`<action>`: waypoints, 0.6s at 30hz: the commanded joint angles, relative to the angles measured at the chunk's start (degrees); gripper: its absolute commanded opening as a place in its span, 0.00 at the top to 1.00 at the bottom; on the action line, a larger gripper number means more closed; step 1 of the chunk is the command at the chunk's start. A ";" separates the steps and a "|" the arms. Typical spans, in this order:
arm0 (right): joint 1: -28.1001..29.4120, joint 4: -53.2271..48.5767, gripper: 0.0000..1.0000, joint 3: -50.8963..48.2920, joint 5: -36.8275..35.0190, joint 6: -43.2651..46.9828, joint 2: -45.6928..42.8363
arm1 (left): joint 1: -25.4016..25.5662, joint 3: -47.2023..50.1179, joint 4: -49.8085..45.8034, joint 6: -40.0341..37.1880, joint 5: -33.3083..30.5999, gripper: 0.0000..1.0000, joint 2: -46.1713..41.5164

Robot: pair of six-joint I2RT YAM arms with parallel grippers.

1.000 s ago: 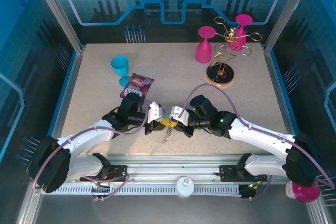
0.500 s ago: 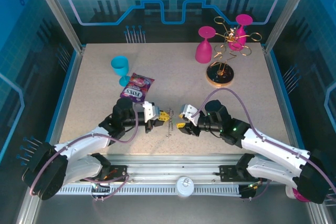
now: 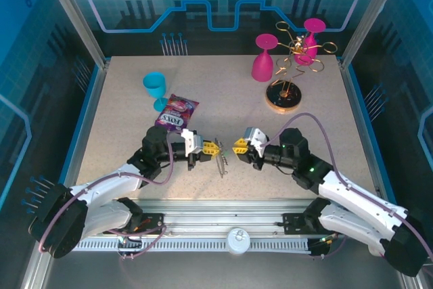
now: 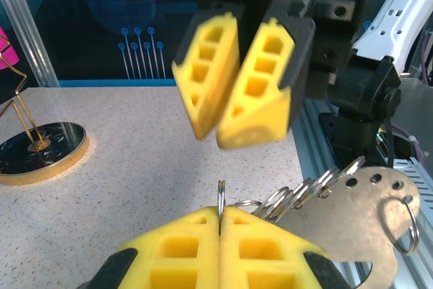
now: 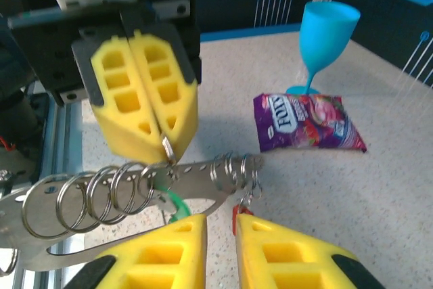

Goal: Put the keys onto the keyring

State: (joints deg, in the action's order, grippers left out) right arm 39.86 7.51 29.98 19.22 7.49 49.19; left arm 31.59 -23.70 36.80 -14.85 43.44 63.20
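Yellow-padded left pincer (image 3: 214, 147) clamps keyring (image 4: 338, 221), right pincer (image 3: 239, 146) opposite

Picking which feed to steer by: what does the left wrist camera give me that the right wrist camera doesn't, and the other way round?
Left wrist: the gold rack's round base, and the right gripper seen head-on, jaws a little apart.
Right wrist: the green tag and red tag just below the keyring, plus the purple snack packet and the blue goblet.
Both: the keyring, and the left gripper shut on one of its small rings.
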 commanded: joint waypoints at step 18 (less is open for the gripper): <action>1.52 7.41 0.81 4.26 12.42 0.51 8.99 | -0.57 -0.50 4.20 1.63 5.40 1.00 0.27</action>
State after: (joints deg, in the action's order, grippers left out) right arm 40.60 12.10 32.56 29.74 7.92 57.80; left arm 31.48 -23.70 38.13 -13.41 46.39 63.33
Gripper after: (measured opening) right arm 0.193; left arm 0.049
